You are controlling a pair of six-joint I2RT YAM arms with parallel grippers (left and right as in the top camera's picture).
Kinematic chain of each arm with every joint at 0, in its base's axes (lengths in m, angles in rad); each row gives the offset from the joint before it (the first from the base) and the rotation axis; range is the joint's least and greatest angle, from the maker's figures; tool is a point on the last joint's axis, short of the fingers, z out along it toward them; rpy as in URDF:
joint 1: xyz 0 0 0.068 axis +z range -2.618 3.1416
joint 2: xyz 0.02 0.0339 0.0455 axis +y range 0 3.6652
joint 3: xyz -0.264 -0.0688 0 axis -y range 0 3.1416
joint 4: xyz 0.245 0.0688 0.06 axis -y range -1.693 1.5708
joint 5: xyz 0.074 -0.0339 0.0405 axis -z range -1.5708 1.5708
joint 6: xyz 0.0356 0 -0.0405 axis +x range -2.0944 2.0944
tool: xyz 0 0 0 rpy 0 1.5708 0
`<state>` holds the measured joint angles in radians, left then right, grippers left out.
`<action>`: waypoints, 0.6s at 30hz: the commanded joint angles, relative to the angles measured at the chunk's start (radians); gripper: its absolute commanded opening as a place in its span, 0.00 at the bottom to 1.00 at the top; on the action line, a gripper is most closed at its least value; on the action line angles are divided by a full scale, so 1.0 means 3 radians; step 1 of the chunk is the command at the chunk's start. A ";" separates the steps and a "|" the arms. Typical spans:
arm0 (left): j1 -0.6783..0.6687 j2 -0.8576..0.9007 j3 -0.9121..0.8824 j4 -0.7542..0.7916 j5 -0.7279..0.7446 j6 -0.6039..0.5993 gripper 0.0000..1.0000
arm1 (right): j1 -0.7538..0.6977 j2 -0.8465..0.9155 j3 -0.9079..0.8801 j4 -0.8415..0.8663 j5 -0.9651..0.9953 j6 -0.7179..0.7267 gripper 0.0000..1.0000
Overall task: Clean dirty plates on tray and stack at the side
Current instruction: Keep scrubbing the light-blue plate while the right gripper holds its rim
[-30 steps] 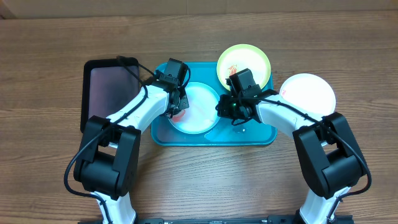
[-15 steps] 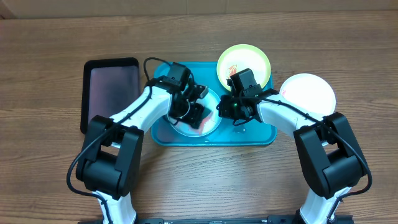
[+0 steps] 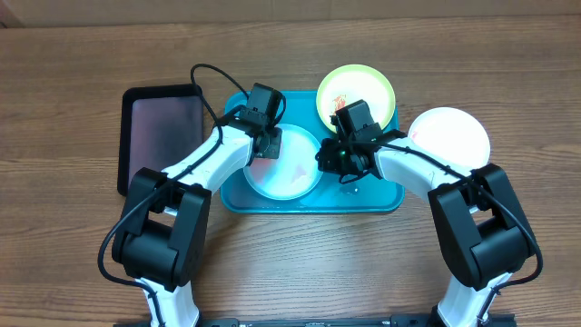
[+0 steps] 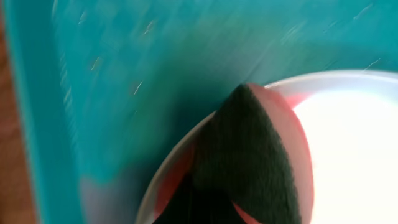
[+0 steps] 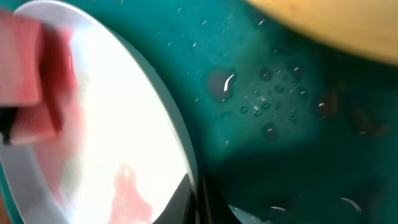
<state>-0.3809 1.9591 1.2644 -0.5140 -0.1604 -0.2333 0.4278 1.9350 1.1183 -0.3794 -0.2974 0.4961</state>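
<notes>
Black tray [image 3: 159,136] sits far left on the wooden worktop [image 3: 73,227], just beside the turquoise tray [image 3: 363,195].

Left arm reaches in over the turquoise tray's rear left corner. Left fingers [image 3: 269,148] are over the left rear rim of the pale mint-blue plate [image 3: 290,168], which lies flat in the tray's left half. They are closed on a sponge [image 4: 249,155] with a pink body and a dark scouring face. In the blurred left wrist view it is pressed onto the plate's rim. A red smear [image 5: 127,183] shows on the plate's inner face.

Right fingers [image 3: 338,163] are at the same plate's right rim. The right wrist view shows dark finger parts on either side of that rim, pinching it. The tray floor there is wet, with droplets.

Yellow-green plate [image 3: 359,91] lies at the tray's rear right and overhangs the rear rim. It has orange-red marks on its face.

White plate [image 3: 451,136] rests on the worktop just beside the tray's right end. It has a small red mark near its left rim, and the right arm crosses its near edge.
</notes>
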 commanded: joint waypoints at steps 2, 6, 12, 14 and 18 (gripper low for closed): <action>0.0001 0.0052 -0.0017 -0.0623 0.0130 0.0169 0.04 | 0.0006 0.0022 0.0042 -0.0015 -0.0038 -0.0010 0.04; 0.0003 0.0052 -0.0017 -0.1059 0.1326 0.1092 0.04 | 0.0006 0.0022 0.0042 -0.0022 -0.0039 -0.0010 0.04; 0.0003 0.0052 -0.0017 -0.0936 0.2154 0.1485 0.04 | 0.0006 0.0022 0.0042 -0.0038 -0.0065 -0.0011 0.04; 0.0003 0.0052 -0.0017 -0.0629 0.2140 0.1345 0.04 | 0.0006 0.0022 0.0042 -0.0038 -0.0065 -0.0011 0.04; 0.0003 0.0052 -0.0017 -0.0046 0.1696 0.0743 0.04 | 0.0006 0.0022 0.0042 -0.0038 -0.0065 -0.0010 0.04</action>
<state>-0.3710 1.9549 1.2610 -0.5945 0.3630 0.1013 0.4328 1.9350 1.1183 -0.3908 -0.3096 0.4789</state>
